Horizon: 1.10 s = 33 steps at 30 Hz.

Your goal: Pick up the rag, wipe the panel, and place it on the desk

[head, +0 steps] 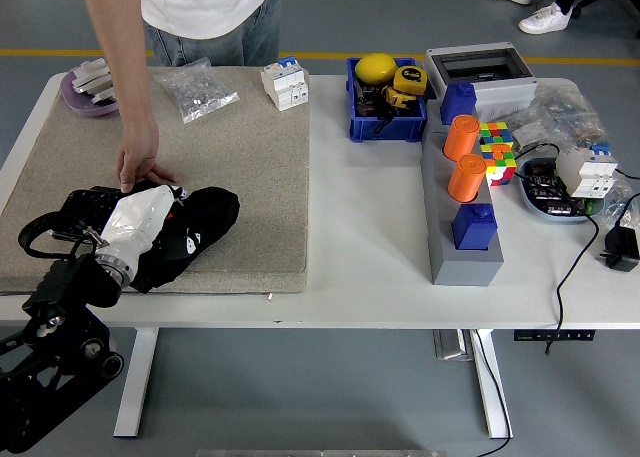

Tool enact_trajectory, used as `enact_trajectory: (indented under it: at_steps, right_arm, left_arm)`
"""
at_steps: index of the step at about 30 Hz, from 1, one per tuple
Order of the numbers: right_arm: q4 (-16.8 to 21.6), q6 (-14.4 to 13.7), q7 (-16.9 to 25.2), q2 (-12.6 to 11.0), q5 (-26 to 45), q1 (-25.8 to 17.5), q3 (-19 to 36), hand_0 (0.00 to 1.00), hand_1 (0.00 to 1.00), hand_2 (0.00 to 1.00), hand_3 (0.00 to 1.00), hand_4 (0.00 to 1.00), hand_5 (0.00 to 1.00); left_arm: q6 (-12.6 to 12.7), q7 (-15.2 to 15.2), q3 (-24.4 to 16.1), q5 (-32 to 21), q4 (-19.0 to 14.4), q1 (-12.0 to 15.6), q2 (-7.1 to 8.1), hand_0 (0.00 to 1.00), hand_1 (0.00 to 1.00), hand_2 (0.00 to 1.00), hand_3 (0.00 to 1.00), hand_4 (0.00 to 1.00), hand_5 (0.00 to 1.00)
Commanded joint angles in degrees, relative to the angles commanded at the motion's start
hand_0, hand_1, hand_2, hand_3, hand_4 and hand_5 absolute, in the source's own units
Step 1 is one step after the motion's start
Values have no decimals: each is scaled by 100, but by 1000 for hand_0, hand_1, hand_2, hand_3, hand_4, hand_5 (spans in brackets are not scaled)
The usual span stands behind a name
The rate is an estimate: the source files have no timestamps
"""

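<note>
My left hand [150, 227], with its white back plate, lies on the beige mat and is shut on the black rag [208, 215]. The rag is bunched under and ahead of the hand, over the right part of the black panel [88, 203]. Only the panel's left end shows; the hand and rag hide the other end. A person at the far side rests a hand [140, 167] on the panel's far edge. My right arm is out of view.
The beige mat [250, 147] carries a purple dish [85, 85], a bag of small parts [198, 89] and white breakers [284, 82]. To the right stand a blue bin [385, 102], a grey block with orange cylinders [463, 157], a colour cube [496, 147] and cables.
</note>
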Motion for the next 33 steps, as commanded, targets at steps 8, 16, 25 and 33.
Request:
enact_trajectory:
  at_steps: [8, 16, 25, 33]
  right_arm:
    - [0, -4, -3, -3, 1, -11, -6, 806, 693, 706, 677, 998, 726]
    - [17, -17, 2, 9, -27, -11, 25, 804, 693, 706, 678, 998, 726]
    - [9, -7, 6, 11, -19, -16, 38, 804, 694, 706, 677, 998, 725]
    - [14, -15, 17, 15, -26, -20, 49, 804, 693, 706, 678, 998, 726]
  left_arm:
    - [76, -5, -163, 1, 212, 7, 0, 254, 320, 550, 525, 323, 2]
    - [249, 84, -507, 5, 657, 47, -2, 252, 321, 551, 529, 339, 2]
    - [370, 65, -825, 6, 1026, 73, 68, 251, 318, 548, 524, 322, 2]
    - [407, 125, -1013, 32, 1280, 101, 131, 252, 316, 548, 525, 328, 2]
